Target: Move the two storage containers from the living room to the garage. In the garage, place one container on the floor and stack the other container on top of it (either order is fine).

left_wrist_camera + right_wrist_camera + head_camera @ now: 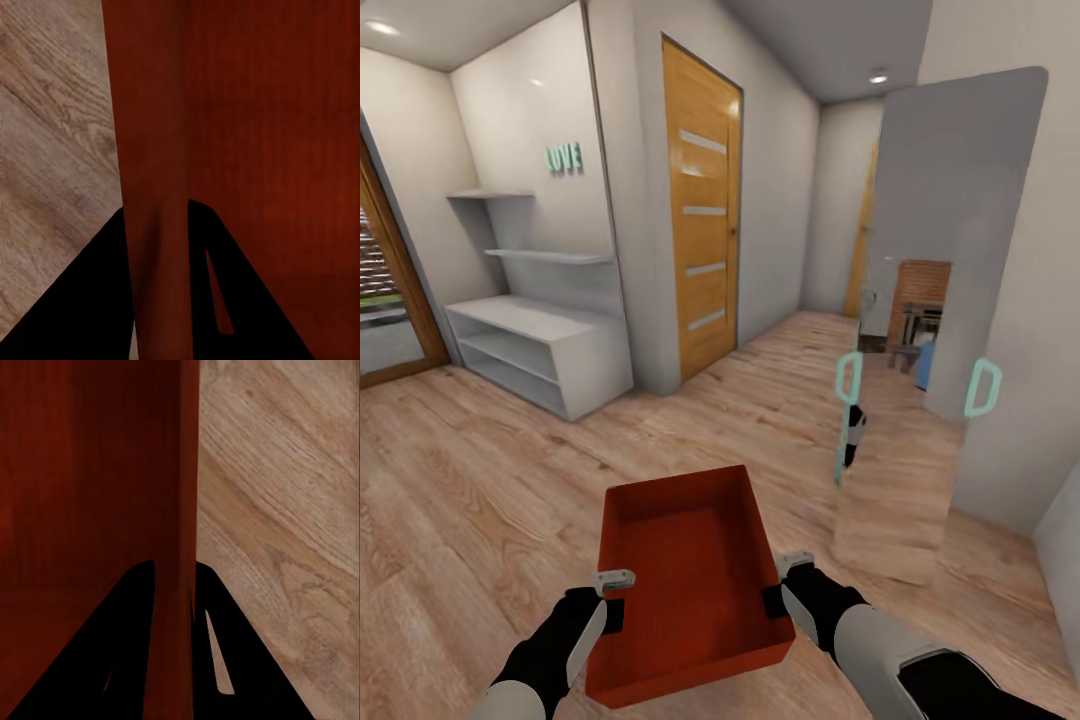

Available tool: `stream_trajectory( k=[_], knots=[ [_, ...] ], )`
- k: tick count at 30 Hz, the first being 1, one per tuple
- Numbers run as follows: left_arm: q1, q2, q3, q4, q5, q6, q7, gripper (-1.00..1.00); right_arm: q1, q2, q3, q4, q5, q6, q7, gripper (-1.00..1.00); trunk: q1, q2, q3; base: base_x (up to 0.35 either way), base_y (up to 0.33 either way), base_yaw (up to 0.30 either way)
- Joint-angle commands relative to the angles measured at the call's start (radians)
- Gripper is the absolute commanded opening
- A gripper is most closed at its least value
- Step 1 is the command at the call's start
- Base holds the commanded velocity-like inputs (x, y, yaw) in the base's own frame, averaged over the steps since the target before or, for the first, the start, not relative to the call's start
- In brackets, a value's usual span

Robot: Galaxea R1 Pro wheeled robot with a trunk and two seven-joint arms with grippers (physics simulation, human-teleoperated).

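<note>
One red box (690,580) is seen, gripped by two grippers, the left gripper (615,592) and the right gripper (785,580), one on each side wall. One wooden door (705,210) with four pale horizontal stripes is counted, along with one white shelf unit (530,345), one tall mirror (920,340) and one "LOVE" sign (564,157). Two ceiling lights (877,76) are visible, and two teal hooks (982,387) are counted at the mirror, one of them possibly a reflection.
</note>
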Motion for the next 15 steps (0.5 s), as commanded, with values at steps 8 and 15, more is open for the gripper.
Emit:
stream_trajectory(
  k=[8, 15],
  knots=[
    [0.001, 0.003, -0.017, 0.001, 0.049, -0.004, -0.004, -1.0, -0.008, 0.0, 0.013, -0.002, 0.013, 0.008, 0.0, -1.0, 0.0, 0.0, -0.001, 0.341, 0.135, 0.0],
    [0.001, 0.003, -0.017, 0.0, 0.049, -0.004, -0.004, -1.0, -0.008, 0.0, 0.013, -0.002, 0.013, 0.008, 0.0, -1.0, 0.0, 0.0, -0.001, 0.341, 0.145, 0.0]
  ],
)
